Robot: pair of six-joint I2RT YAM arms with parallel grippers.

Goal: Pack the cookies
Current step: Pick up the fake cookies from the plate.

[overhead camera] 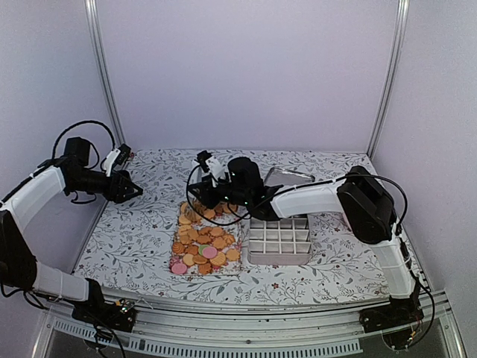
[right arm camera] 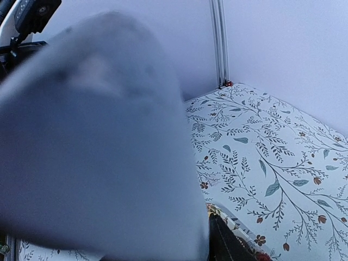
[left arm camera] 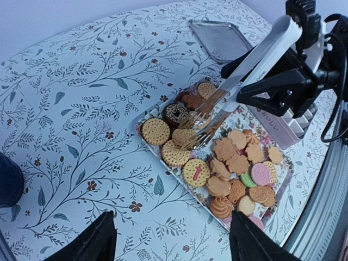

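The cookies (overhead camera: pixel 203 246) lie heaped on a floral tray (left arm camera: pixel 199 192); most are tan, with a pink one, a green one and a dark ring-shaped one (left arm camera: pixel 176 113). My right gripper (overhead camera: pixel 227 195) is shut on white tongs (left arm camera: pixel 261 49). The tongs' clear forked tips (left arm camera: pixel 202 126) sit down among the tan cookies at the tray's far end. A blurred grey mass fills most of the right wrist view, and only one dark finger (right arm camera: pixel 220 242) shows. My left gripper (left arm camera: pixel 171 215) hangs open and empty, left of the tray and above the tablecloth.
A white divided box (overhead camera: pixel 279 240) stands right of the tray, a small gap from it. A flat metal lid (overhead camera: pixel 287 177) lies behind the box. The floral tablecloth (overhead camera: pixel 134 239) covers the table, with frame posts at both back corners.
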